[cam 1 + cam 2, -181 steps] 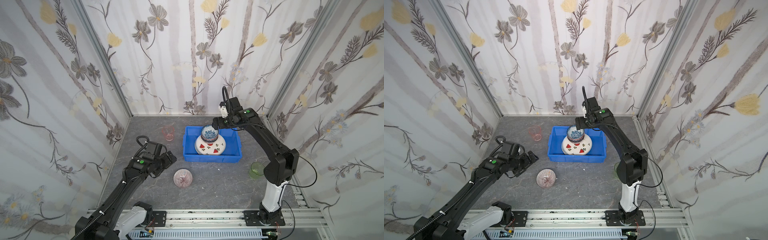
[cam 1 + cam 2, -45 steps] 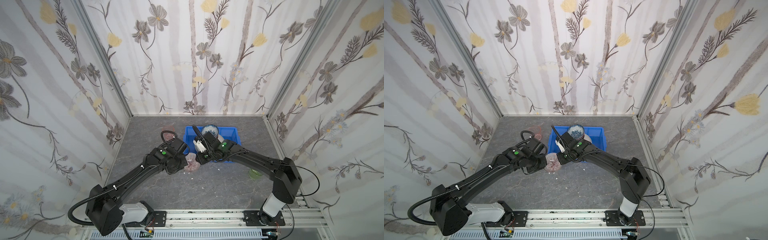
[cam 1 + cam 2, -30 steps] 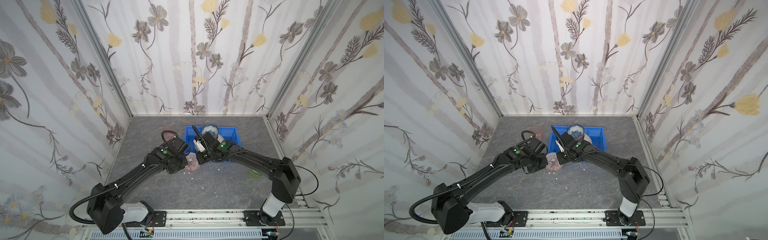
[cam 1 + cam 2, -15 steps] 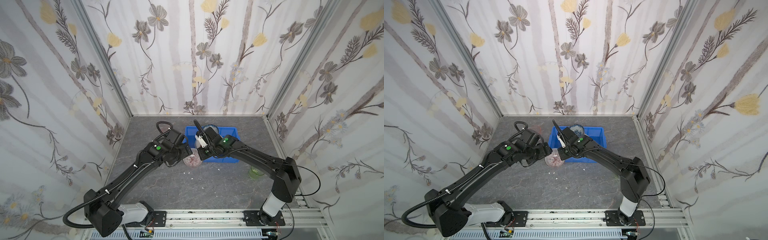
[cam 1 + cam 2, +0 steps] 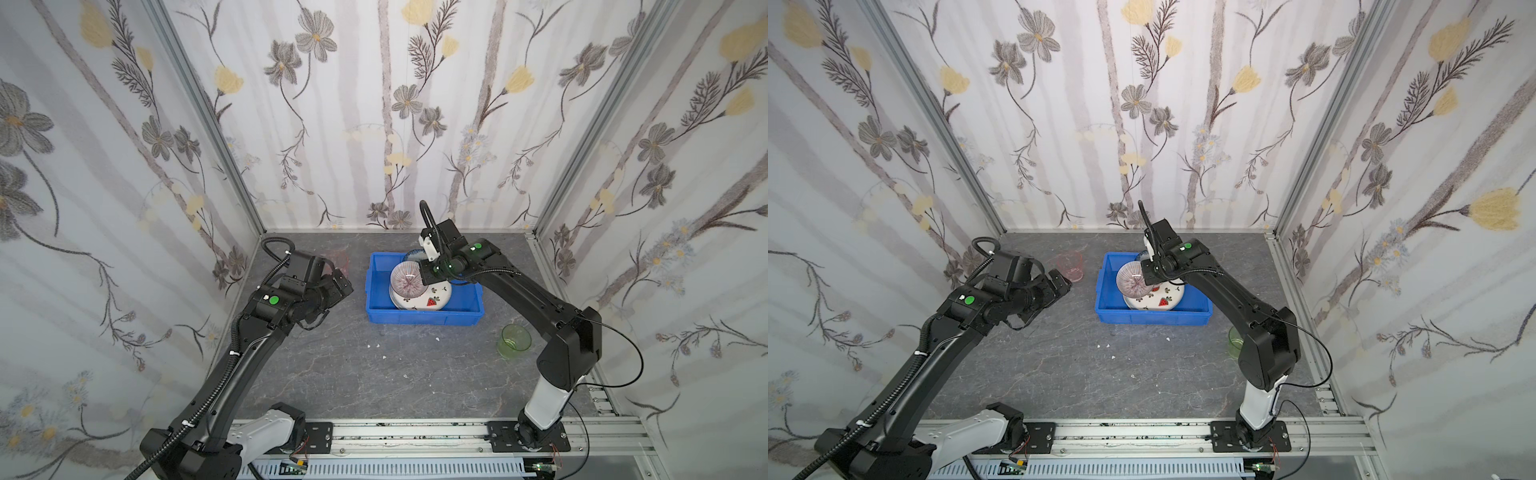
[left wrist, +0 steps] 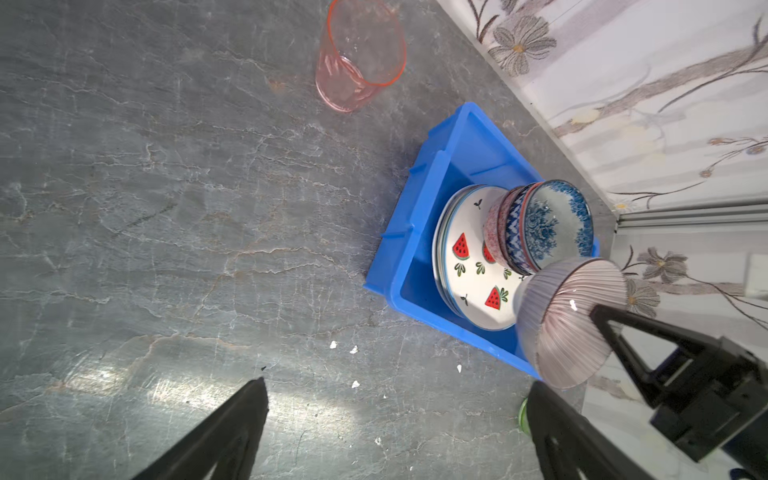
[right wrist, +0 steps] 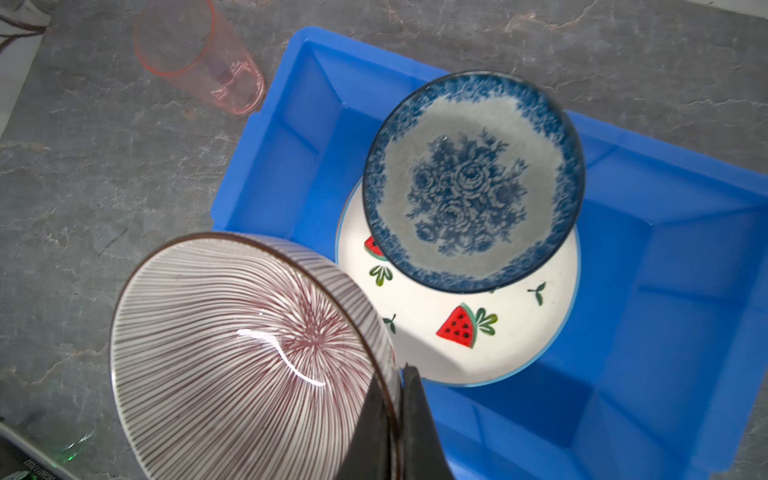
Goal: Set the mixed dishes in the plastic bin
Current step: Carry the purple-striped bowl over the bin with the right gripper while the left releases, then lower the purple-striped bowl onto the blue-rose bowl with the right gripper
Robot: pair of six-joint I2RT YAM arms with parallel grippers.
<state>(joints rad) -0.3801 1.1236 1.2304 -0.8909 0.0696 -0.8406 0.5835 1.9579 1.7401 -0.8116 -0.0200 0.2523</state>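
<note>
My right gripper (image 7: 399,374) is shut on the rim of the red-striped bowl (image 7: 249,353), which hangs tilted above the left part of the plastic bin (image 5: 424,318), as the top views show (image 5: 1133,280). Inside the bin lies a watermelon plate (image 7: 457,332) carrying a nested stack topped by a blue-white bowl (image 7: 469,187). My left gripper (image 6: 399,382) is open and empty, over bare table left of the bin (image 5: 1061,282). A pink cup (image 6: 359,54) stands behind it near the bin's far left corner. A green cup (image 5: 515,341) stands at the right, in front of the bin.
Flowered walls close in the grey stone table (image 5: 374,374) on three sides. Small white crumbs (image 6: 353,384) lie in front of the bin. The right arm (image 5: 519,291) stretches over the bin's right half. A metal rail (image 5: 415,432) runs along the front edge.
My left gripper has opened, let go of the red-striped bowl and drawn back to the left. My right gripper has carried the bowl up and back over the bin.
</note>
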